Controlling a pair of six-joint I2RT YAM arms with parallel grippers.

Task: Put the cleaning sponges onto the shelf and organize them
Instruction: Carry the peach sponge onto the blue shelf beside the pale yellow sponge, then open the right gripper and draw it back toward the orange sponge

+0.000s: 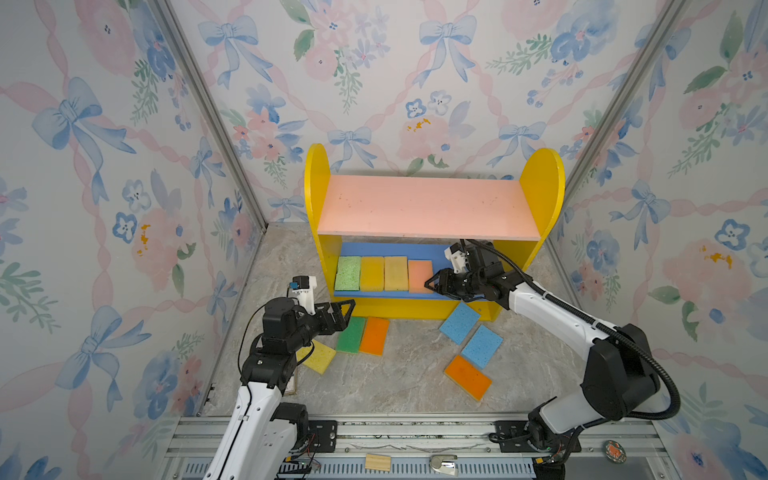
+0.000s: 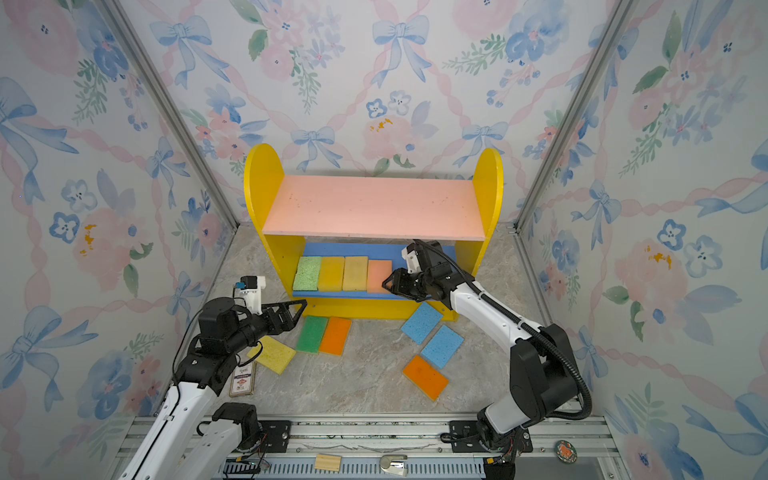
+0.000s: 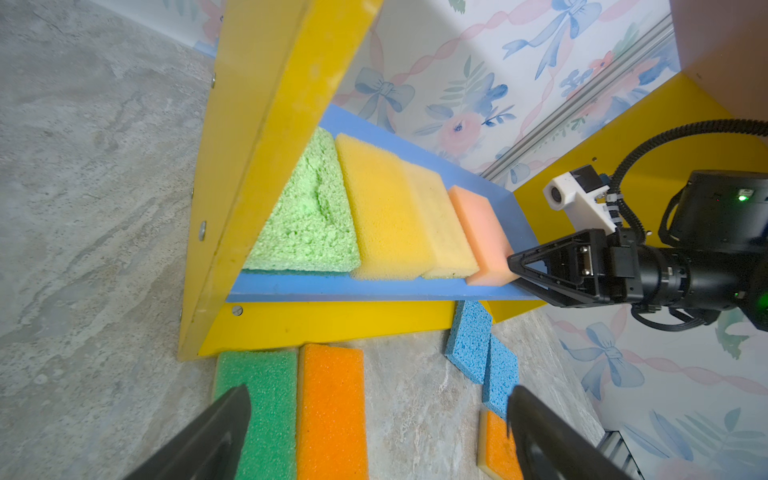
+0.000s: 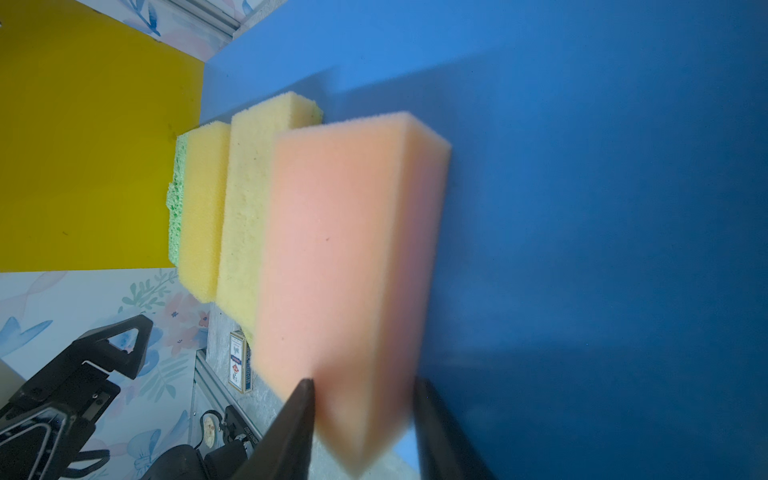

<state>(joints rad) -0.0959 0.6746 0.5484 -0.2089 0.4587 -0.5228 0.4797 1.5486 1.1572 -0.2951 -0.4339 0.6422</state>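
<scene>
On the lower blue board (image 1: 390, 249) of the shelf (image 1: 540, 183), four cleaning sponges lie flat in one row with long sides touching: light green sponge (image 1: 348, 273) against the left side panel, then golden sponge (image 1: 372, 273), pale yellow sponge (image 1: 395, 273) and peach-pink sponge (image 1: 419, 274). Packing from the left end probably keeps the right part of the board free for further pieces. The upper pink board (image 1: 424, 205) carries nothing.

The right gripper (image 1: 429, 284) reaches in slanting downward under the upper board. Its jaws straddle the near end of the peach-pink sponge at the board's front edge, most likely to set it snug against its neighbour. The wrist view is blurred, so whether the jaws pinch the foam or have let go cannot be told.

The left gripper (image 1: 348, 315) hangs with jaws spread wide and nothing between them. It is over the dark green sponge (image 1: 351, 334) and an orange sponge (image 1: 374, 336), which lie side by side on the worktop (image 1: 407, 374) against the shelf's front foot. That looks like a stance for the next pick.

A yellow sponge (image 1: 319, 356) sits partly under the left arm. Two blue sponges (image 1: 459, 323) and a yellow-backed orange sponge (image 1: 467, 377) lie tilted toward the worktop's right side.

A small printed card (image 2: 242, 380) near the worktop's left front corner bears red and blue marks, too small to read. A round badge (image 2: 566, 452) on the front rail shows an orange figure and no legible words.
</scene>
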